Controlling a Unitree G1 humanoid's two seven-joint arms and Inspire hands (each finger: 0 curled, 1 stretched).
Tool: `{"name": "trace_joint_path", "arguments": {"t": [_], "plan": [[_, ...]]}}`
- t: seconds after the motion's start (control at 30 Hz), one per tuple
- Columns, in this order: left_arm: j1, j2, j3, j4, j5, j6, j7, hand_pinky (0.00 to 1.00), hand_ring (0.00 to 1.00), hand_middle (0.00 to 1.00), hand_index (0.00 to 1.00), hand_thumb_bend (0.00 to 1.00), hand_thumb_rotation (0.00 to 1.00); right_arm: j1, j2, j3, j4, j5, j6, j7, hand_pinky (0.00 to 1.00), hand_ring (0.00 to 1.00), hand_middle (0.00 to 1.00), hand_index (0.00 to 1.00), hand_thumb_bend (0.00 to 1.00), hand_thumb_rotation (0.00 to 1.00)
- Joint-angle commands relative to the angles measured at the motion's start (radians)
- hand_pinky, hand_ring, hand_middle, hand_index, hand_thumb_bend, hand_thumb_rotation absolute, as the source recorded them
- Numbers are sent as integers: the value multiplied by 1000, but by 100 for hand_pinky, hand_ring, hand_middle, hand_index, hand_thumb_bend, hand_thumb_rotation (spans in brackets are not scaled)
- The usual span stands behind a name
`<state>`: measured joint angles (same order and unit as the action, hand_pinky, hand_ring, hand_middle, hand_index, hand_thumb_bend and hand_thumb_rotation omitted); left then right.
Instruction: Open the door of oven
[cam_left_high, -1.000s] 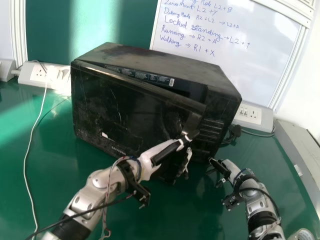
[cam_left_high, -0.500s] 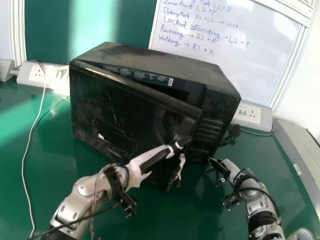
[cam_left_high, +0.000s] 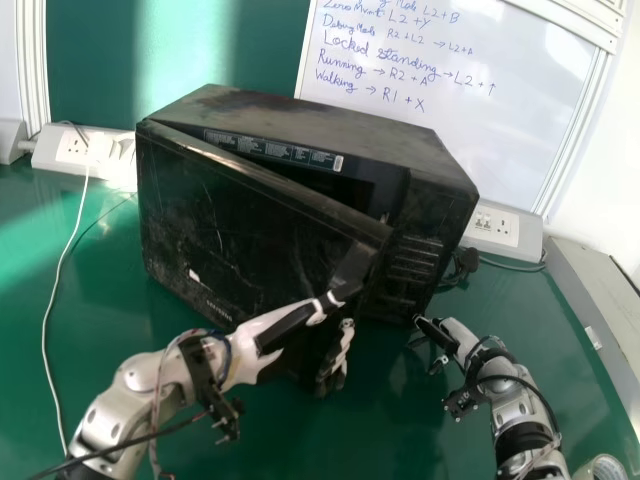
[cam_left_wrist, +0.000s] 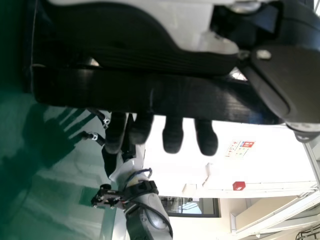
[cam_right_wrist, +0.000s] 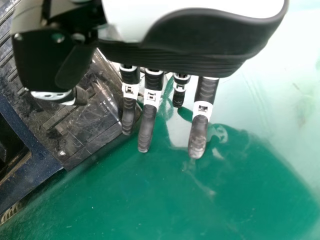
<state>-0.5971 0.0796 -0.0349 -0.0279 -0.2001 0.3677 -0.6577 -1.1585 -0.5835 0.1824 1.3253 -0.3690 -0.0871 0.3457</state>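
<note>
One oven (cam_left_high: 245, 215), two hands (cam_left_high: 285, 330), one whiteboard (cam_left_high: 450, 100) and one tape roll (cam_left_high: 604, 461).

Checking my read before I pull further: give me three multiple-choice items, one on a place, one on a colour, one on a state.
1. Where is the left robot hand?
A) On top of the oven
B) At the free edge of the oven door
C) Against the whiteboard

2. What colour is the tabletop?
A) Green
B) Red
C) Yellow

3. How does the oven door stand?
A) Fully closed
B) Swung wide open
C) Ajar

1 B: both the head view and the left wrist view show the hand at that edge.
2 A: green surface spreads around the oven.
3 C: a wedge-shaped gap widens between the door's top edge and the oven front.
</note>
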Motion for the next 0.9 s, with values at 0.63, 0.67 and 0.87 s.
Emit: {"name": "trace_joint_path", "arguments": {"t": [0.63,0.67,0.87], "plan": [[27,108,114,-73,-207,-24,-170,0,3,7,8,74,91,50,6,-6,30,-3,29,22,42,50,62,74,57,89],[25,121,119,-72,-208,-20,-178,0,4,7,8,74,90,49,7,-7,31,-2,33,20,43,50,63,73,57,89],[27,175,148,-106,-236,20,-174,0,2,6,7,78,94,45,9,-13,31,-2,45,21,39,47,60,73,55,86]]}}
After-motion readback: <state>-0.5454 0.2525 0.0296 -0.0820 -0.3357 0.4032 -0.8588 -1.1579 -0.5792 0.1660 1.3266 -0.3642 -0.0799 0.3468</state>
